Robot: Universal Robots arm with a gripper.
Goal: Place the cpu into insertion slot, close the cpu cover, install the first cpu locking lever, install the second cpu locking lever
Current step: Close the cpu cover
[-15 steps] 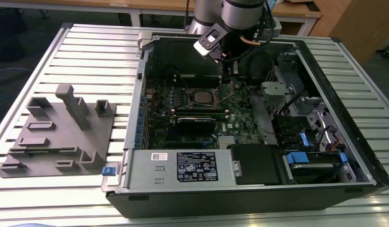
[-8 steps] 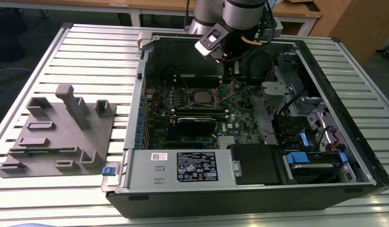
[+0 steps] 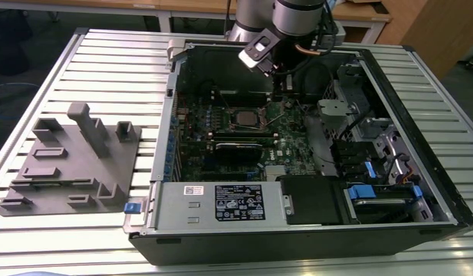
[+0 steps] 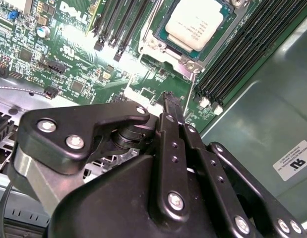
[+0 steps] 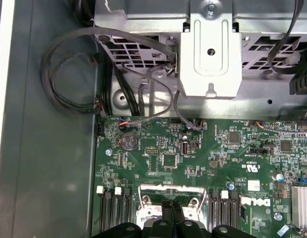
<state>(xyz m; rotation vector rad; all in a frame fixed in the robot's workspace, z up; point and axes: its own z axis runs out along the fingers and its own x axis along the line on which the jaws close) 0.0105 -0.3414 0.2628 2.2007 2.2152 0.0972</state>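
Note:
The cpu [image 4: 200,22], a pale square chip, lies in the insertion slot [image 3: 244,118] on the green motherboard [image 5: 163,158]. The silvery cpu cover [image 4: 160,49] lies flat around it as a frame. A thin wire lever [image 4: 191,89] stands beside the slot's corner. My black gripper [image 4: 169,99] hangs just off the slot's edge, its fingers pressed together with nothing visible between them. In the first wrist view the gripper [image 5: 172,210] has its tips over the cover's metal edge [image 5: 148,198]. In the exterior view the gripper [image 3: 281,92] is toward the right of the slot and farther from the camera.
The open computer case [image 3: 163,172] lies on a slatted table. A metal drive cage [image 5: 210,49] and black cables [image 5: 69,74] stand close beyond the board. Black memory slots [image 4: 242,54] flank the socket. A grey fixture tray [image 3: 68,161] lies at the exterior view's left.

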